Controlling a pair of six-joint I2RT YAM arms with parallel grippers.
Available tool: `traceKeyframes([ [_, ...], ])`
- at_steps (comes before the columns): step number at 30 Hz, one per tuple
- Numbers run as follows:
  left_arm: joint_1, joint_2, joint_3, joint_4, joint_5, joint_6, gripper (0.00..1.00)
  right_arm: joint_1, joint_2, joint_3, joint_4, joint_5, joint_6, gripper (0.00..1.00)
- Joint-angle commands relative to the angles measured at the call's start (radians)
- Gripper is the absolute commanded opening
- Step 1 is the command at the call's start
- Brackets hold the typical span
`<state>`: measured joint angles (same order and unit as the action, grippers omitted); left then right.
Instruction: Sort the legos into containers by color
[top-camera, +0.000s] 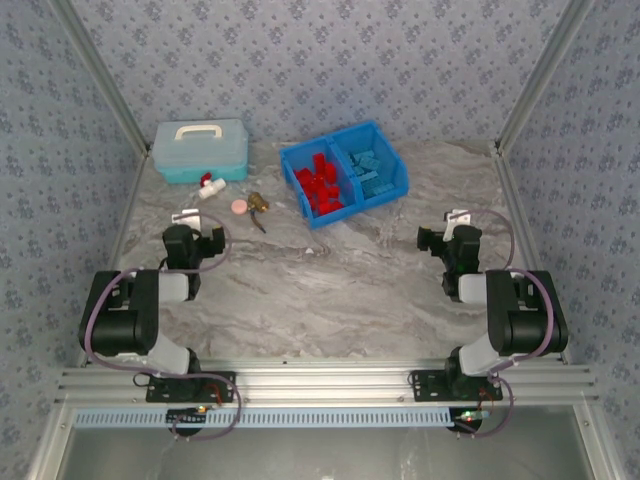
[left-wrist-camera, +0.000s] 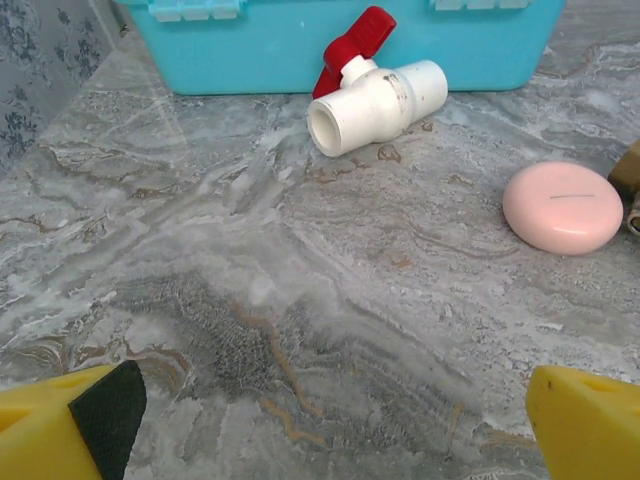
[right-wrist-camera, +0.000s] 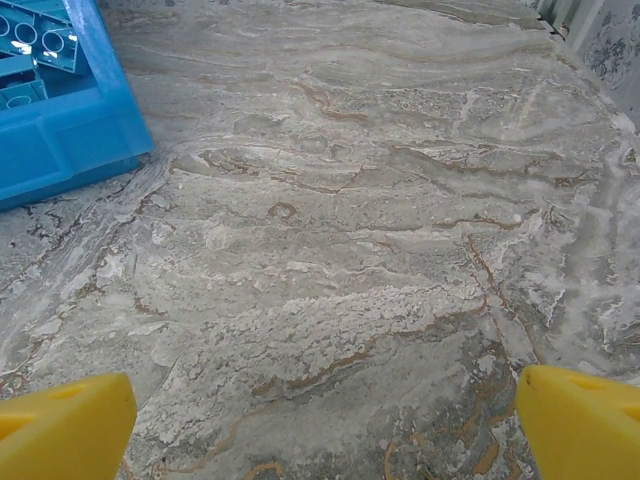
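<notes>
A bright blue bin (top-camera: 343, 150) with two containers side by side stands at the back middle of the table. Red legos (top-camera: 320, 187) fill its left compartment and light blue legos (top-camera: 369, 173) lie in the right one. A corner of the bin (right-wrist-camera: 70, 130) with blue legos (right-wrist-camera: 30, 45) shows at the upper left of the right wrist view. My left gripper (left-wrist-camera: 330, 425) is open over bare marble, its yellow fingertips (left-wrist-camera: 60, 425) wide apart. The right gripper (right-wrist-camera: 325, 425) is open too, with nothing between its fingers. Both arms sit folded near the front edge.
A light teal case (top-camera: 200, 150) with a white handle stands at the back left. In front of it lie a white valve with a red handle (left-wrist-camera: 375, 95), a pink disc (left-wrist-camera: 562, 207) and a brass fitting (top-camera: 259, 203). Patterned walls enclose the table.
</notes>
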<state>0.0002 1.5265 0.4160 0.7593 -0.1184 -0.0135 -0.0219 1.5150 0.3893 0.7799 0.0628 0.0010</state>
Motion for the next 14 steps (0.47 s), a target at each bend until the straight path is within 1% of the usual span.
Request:
traceKeyframes([
  [1, 0.004, 0.006, -0.007, 0.060, 0.026, -0.016, 0.99, -0.004, 0.006, 0.000, 0.027, -0.005, -0.018, 1.00],
  [14, 0.004, 0.005, -0.006, 0.057, 0.028, -0.017, 0.99, -0.008, 0.005, 0.001, 0.025, -0.021, -0.018, 1.00],
])
